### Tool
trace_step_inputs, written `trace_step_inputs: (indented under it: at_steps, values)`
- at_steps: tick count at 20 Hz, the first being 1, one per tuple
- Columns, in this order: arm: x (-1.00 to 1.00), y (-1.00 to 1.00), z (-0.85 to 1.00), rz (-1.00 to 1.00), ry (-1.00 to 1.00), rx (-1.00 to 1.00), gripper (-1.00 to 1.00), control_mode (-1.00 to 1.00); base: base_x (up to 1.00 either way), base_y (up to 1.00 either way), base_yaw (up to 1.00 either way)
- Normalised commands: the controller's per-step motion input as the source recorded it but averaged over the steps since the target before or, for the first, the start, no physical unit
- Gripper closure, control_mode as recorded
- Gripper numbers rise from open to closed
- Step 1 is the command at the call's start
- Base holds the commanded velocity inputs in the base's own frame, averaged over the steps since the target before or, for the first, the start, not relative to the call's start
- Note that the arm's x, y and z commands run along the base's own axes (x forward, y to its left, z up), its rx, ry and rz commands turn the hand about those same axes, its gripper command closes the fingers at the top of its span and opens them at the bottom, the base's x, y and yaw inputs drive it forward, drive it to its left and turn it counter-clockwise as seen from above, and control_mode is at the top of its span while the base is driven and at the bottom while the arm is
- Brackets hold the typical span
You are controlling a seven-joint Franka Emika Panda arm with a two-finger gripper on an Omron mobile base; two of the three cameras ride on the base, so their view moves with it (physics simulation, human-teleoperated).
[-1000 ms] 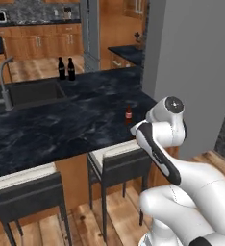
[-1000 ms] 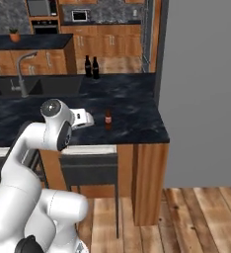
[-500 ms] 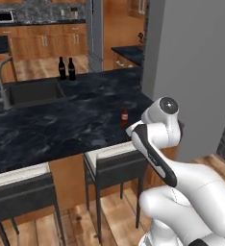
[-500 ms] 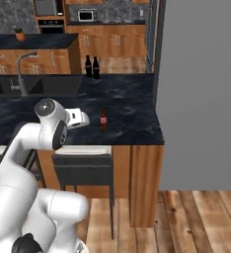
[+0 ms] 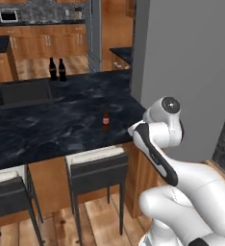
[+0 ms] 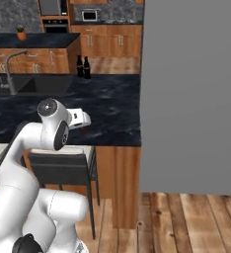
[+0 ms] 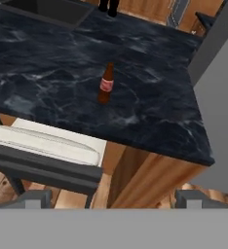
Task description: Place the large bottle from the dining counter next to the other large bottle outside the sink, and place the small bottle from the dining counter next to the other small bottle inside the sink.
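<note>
Gripper (image 7: 108,199): jaws spread wide, nothing between them, poised short of the surface (image 7: 150,116) edge and looking down over it.

Nearest, directly below the gripper: a pale-cushioned stool (image 7: 47,146) tucked under the overhang.

Ahead of the gripper, standing upright and alone on the dark marbled surface: the small bottle (image 7: 106,83), amber with a red label, set in from the near edge with bare stone all round.

Farther on, beyond the small bottle: the sink (image 5: 23,92) recessed in the same surface. Past its far corner two large bottles (image 5: 57,70) stand side by side outside the basin.

Judgement: the step in hand is the approach to the small bottle. Advance over the stool, descend with the jaws straddling the body below the neck, and close only once centred; a tall narrow bottle is likely to topple if nudged off-axis.
</note>
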Motion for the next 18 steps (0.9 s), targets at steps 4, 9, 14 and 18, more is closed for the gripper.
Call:
trace_step_inputs:
  at_steps: [4, 9, 14, 18]
  values:
    - [0.00, 0.00, 0.00, 0.00, 0.00, 0.00, -1.00, 1.00, 0.16, -0.32, 0.25]
    - [0.00, 0.00, 0.00, 0.00, 0.00, 0.00, -1.00, 1.00, 0.21, -0.18, 0.27]
    - [0.00, 0.00, 0.00, 0.00, 0.00, 0.00, -1.00, 1.00, 0.21, -0.03, 0.07]
    - [0.00, 0.00, 0.00, 0.00, 0.00, 0.00, -1.00, 1.00, 0.42, 0.00, 0.00]
